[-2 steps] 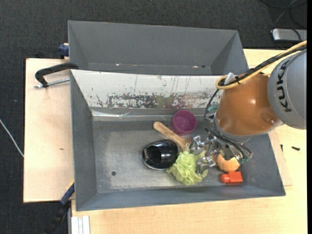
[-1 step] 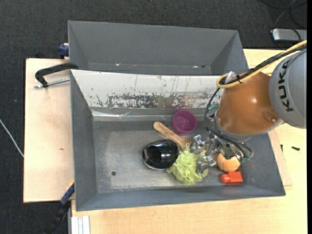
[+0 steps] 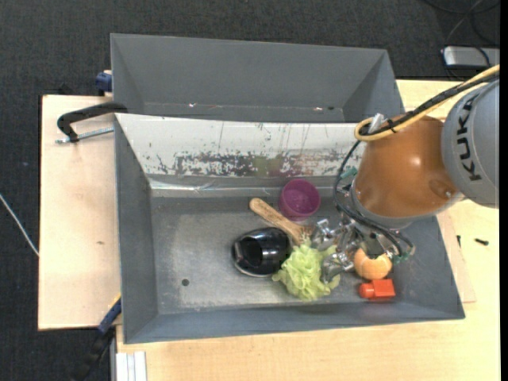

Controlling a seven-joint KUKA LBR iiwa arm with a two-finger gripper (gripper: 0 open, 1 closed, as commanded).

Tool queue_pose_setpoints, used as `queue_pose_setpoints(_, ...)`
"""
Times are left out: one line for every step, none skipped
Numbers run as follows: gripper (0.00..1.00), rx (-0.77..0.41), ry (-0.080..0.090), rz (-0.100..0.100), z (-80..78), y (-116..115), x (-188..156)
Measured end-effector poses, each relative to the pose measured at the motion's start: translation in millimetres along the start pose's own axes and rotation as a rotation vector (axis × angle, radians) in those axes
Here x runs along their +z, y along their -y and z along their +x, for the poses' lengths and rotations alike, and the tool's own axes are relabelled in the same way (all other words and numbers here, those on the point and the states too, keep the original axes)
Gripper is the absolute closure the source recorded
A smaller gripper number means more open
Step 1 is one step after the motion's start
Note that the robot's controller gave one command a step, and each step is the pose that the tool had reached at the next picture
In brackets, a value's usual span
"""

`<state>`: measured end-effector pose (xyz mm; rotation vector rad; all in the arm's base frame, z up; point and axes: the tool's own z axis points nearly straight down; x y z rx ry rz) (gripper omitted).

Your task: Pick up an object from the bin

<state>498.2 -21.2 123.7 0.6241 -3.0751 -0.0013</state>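
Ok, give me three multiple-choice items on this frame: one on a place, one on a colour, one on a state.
1. In the bin, the red block lies: A by the near wall, at the view's right; B in the far left corner; C in the middle.
2. The cup is: A blue; B purple; C white.
3. The wooden spoon: A stands upright; B leans on the left wall; C lies flat.
Key: 1 A, it sits against the near wall; 2 B, plainly purple; 3 C, it rests on the floor by the black bowl.
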Motion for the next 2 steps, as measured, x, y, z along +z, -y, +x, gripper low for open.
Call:
queue_pose_setpoints(1.00,0.001,0.003,0.001,-0.2,-0.2,-14.5)
queue_pose_setpoints(1.00,0.001,0.008,0.003,-1.4,0.3,-22.7)
